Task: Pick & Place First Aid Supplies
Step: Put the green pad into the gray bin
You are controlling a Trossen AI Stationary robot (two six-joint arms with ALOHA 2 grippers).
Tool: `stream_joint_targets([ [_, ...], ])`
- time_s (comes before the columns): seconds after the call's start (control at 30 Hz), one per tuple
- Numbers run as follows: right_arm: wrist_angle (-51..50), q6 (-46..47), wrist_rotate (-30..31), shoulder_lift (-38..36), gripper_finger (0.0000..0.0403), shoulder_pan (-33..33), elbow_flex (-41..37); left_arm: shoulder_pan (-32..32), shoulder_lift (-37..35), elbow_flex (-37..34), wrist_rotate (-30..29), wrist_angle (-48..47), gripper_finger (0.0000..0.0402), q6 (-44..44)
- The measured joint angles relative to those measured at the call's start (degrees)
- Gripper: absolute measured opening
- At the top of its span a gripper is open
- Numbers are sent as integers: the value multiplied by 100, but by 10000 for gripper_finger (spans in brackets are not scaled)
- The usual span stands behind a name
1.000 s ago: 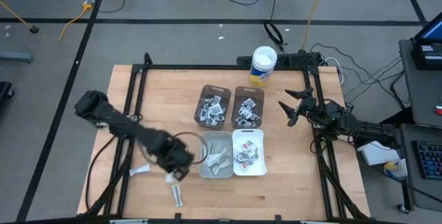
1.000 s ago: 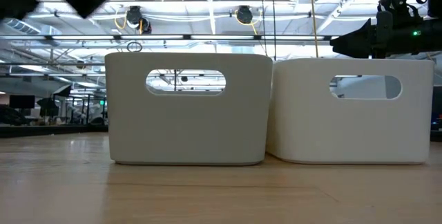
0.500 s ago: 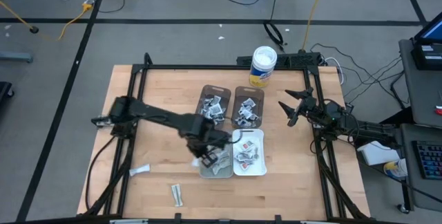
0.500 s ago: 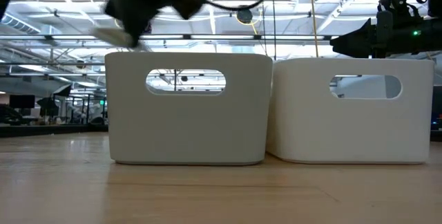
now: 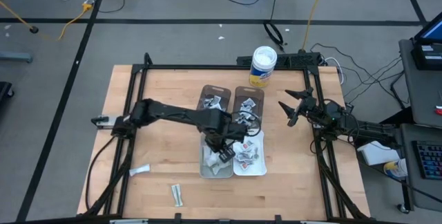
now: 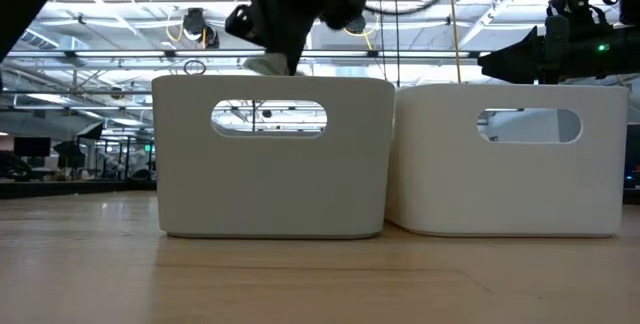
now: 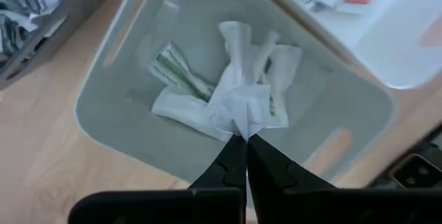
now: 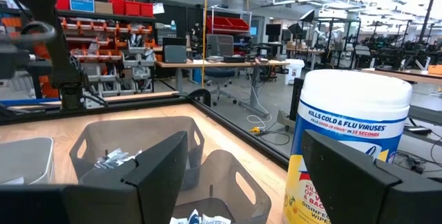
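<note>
I have the left gripper [image 7: 243, 140] hanging over the grey bin [image 5: 206, 166], its jaws clenched on a white packet [image 7: 242, 110] that dangles above the other pale strips [image 7: 181, 72] lying in that bin. My right gripper [image 5: 291, 108] waits at the table's right edge near the white tub [image 5: 263, 66], jaws spread wide and holding nothing. Two more packets [image 5: 177, 194] lie on the table [image 5: 152, 89] near its front edge.

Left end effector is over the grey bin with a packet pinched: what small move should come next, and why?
Probably open and let go. The left end effector is shut on a white packet, hanging directly above the grey bin where similar pale strips already lie. The drop looks aligned. The right end effector waits open near the table's right edge.
</note>
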Motion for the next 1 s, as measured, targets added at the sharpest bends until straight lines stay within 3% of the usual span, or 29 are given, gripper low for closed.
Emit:
stream_joint_targets([
  [0.47, 2, 1, 1, 1, 279, 0, -1, -217, 815, -26, -718, 162, 5, -112],
  [0.67, -1, 1, 0, 2, 279, 0, 1, -215, 931, -28, -697, 323, 7, -147],
  [0.8, 0, 1, 1, 2, 279, 0, 1, -215, 929, -28, -565, 562, 42, -86],
  [1.0, -1, 0, 1, 2, 279, 1, 0, -214, 929, -28, -537, 781, 138, -163],
])
